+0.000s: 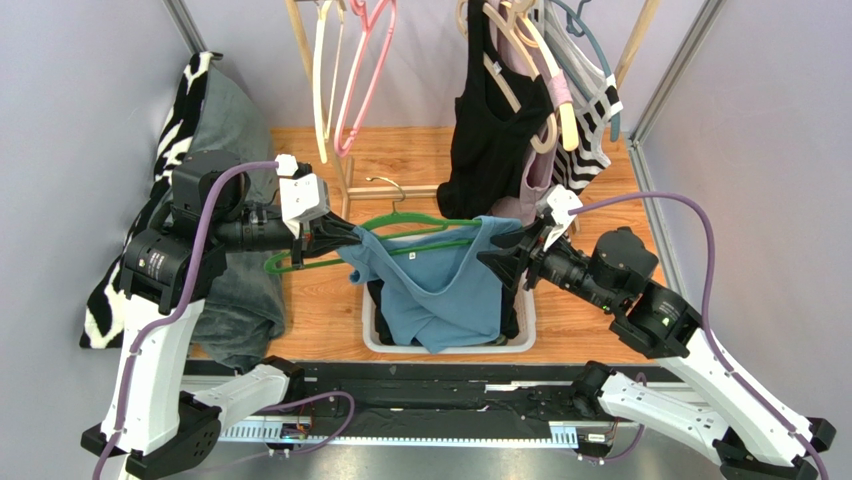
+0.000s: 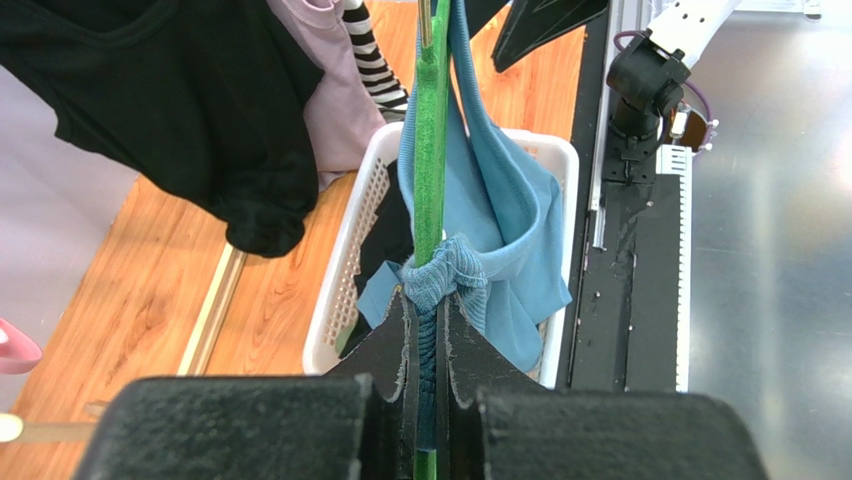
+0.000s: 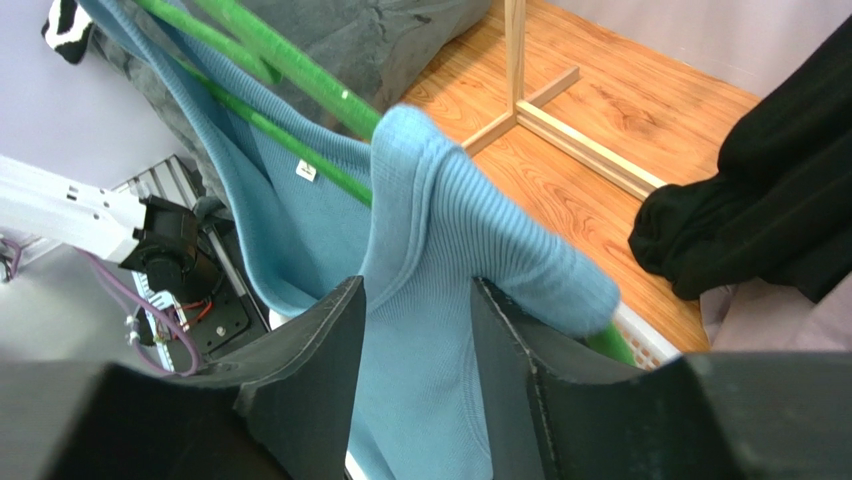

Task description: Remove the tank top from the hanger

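Left pincer [image 2: 428, 305]: arm is reaching in level from the worktop's left edge, wrist rolled so the fingers [image 2: 385, 350] are stacking side by side. Jaws are clamping tight on the green hanger [image 2: 432, 150] with a bunched ribbed strap of the tank top [image 1: 440, 285] pinched in with it. The hanger looks flocked and matte, and its metal hook is pointing toward the far edge.

Right pincer [image 3: 415, 310]: arm is coming in from the right edge, elbow low, forearm angling up and left. Jaws are standing apart, straddling the top's other shoulder where it is draping over the hanger end. Cloth is filling the gap and not looking squeezed.

The tank top is blue rib knit with a small white tag inside the neck. It is hanging stretched between both pincers above the middle of the worktop. Its hem is dropping into a white perforated plastic basket [image 2: 350, 270] near the near edge. Dark clothing inside the basket is mostly hidden.

Further out, a black garment [image 1: 490, 130] and a striped one are hanging from a wooden rack [image 3: 515, 60] at the far edge. Their tops are cut off. Grey cloth [image 1: 230, 130] and a zebra-print piece [image 1: 180, 110] are piling along the left edge.
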Controlling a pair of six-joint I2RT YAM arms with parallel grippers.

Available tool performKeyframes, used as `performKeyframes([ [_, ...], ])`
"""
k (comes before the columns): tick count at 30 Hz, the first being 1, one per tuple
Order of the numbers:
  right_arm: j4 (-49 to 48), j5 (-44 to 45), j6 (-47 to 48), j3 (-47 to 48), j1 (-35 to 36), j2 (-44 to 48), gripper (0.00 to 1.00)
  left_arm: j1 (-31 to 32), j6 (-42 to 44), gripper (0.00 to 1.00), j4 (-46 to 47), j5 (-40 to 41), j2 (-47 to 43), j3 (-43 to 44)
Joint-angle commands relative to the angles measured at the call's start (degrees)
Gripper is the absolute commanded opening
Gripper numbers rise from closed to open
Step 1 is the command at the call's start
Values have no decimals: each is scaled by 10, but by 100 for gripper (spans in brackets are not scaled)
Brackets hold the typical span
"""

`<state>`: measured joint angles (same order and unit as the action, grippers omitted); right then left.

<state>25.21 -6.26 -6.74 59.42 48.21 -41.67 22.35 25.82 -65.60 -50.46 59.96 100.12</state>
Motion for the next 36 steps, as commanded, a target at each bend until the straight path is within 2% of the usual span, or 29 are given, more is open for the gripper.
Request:
performKeyframes([
  [1,-63,7,-10,35,1,-10,41,-3,-12,0,35,-31,-8,14],
  [4,-68,-2,-16,44,2,-20,24,-3,-12,0,35,-33,-6,15],
  [5,-67,-10,-17,47,3,-26,12,-3,-12,0,35,-33,-6,15],
  [7,-52,-9,-21,61,2,-28,1,-3,-11,0,35,-32,-5,14],
  [8,-46,-8,-22,64,2,-28,0,-3,-11,0,34,-32,-5,14],
  [16,-18,35,-21,78,2,11,0,-3,-9,0,36,-26,-8,10],
  [30,66,337,14,68,1,81,0,-4,-9,0,31,-29,-13,14],
  [34,99,343,4,46,1,85,0,-4,-10,0,31,-30,-15,15],
  [36,119,310,3,33,1,90,0,-4,-10,0,30,-30,-15,19],
])
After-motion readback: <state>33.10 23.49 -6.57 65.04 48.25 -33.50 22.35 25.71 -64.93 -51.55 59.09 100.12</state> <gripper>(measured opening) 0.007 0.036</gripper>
